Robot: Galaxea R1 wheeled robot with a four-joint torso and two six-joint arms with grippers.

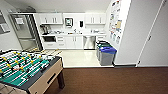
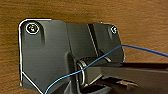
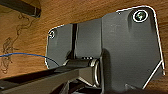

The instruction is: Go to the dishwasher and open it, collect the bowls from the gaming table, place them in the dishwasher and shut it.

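The dishwasher (image 1: 89, 42) has a brushed steel front and stands shut under the white counter at the far wall of the kitchenette. It lies straight ahead across the pale kitchen floor. The bowls are out of view. Both wrist views look down past the robot's dark plate onto brown wood-grain floor.
A wooden foosball table (image 1: 27, 72) with a green field stands close at the lower left. Grey bins with blue and green lids (image 1: 106, 53) stand against the right wall before the dishwasher. White cabinets (image 1: 67, 42) line the counter. A white door (image 1: 153, 37) is at the right.
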